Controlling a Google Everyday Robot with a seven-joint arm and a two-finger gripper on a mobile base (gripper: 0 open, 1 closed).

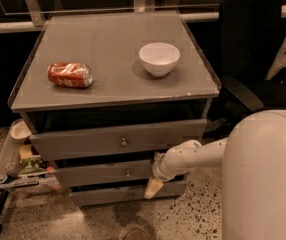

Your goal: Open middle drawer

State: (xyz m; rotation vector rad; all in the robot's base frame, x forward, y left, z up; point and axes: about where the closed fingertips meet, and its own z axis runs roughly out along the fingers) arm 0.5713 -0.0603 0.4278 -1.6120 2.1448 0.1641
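Note:
The grey cabinet (113,49) has three drawer fronts stacked in the camera view. The middle drawer (98,174) is the mid-sized front, with a small round metal knob (127,173). It sits below the larger top drawer (83,143) and above the narrow bottom drawer (108,196). My gripper (153,187), on the end of my white arm (193,156), hangs at the right end of the middle drawer front, reaching down over the bottom drawer. It is to the right of the knob and slightly below it.
A crushed red can (70,75) and a white bowl (159,58) lie on the cabinet top. A black office chair (253,59) stands to the right. A cluttered cart (13,169) stands to the left. My white body (265,179) fills the lower right.

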